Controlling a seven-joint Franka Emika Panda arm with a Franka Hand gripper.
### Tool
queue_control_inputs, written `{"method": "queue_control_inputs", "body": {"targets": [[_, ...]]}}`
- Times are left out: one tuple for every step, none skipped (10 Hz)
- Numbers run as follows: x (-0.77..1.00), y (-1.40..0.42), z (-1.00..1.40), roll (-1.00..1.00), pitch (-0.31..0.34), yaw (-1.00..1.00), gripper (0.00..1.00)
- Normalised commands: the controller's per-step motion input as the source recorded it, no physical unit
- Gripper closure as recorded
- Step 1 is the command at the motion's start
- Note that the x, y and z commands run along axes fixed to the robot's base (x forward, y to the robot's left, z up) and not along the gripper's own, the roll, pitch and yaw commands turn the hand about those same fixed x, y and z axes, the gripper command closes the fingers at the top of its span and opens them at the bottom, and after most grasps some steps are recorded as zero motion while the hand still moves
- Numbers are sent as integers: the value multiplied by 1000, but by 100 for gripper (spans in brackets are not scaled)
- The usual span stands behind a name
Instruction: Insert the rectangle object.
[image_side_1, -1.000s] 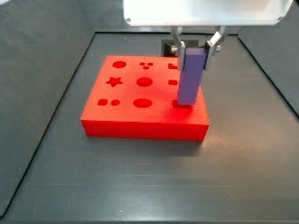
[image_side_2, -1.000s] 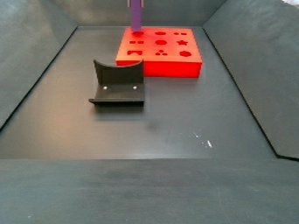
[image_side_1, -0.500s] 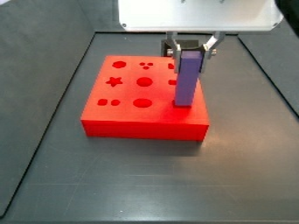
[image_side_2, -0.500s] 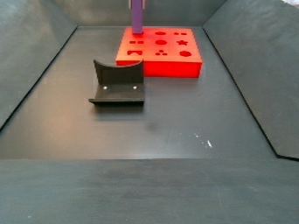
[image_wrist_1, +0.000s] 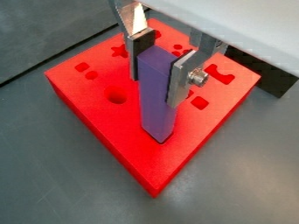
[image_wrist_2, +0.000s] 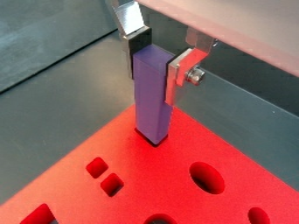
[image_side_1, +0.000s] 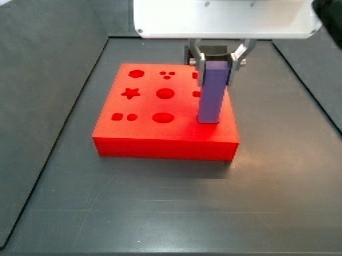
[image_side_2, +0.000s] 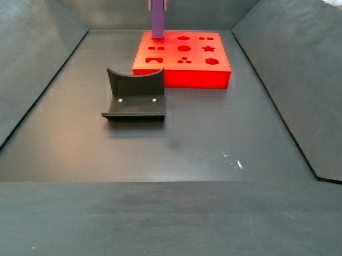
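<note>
End effector (image_wrist_1: 159, 59) stood over the red block (image_side_1: 144, 120), its two silver fingers (image_wrist_2: 184, 73) clamped on the upper end of the rectangle object (image_wrist_1: 159, 96). Bar was upright in both wrist views, lower end meeting the block's top face near one edge; whether it had entered a slot could not be told. In a side view the bar (image_side_1: 211, 92) stood at the block's side nearest the worktop (image_side_1: 160, 200) edge. Block lay toward the far end of the worktop in a side view (image_side_2: 183, 57); purple bar (image_side_2: 156, 18) rose from it. Dark curved holder (image_side_2: 134, 96) sat apart, near mid-worktop.
</note>
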Motion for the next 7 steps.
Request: {"method": "queue_control_inputs", "body": {"targets": [[0, 0, -377, 0, -14, 0, 100], [0, 0, -451, 23, -3, 0, 100], [166, 0, -651, 46, 37, 0, 100], [186, 0, -889, 0, 94, 0, 100], [209, 0, -951, 0, 51, 0, 100], [480, 0, -700, -26, 94, 29, 100], [534, 0, -469, -43, 114, 31, 100]]}}
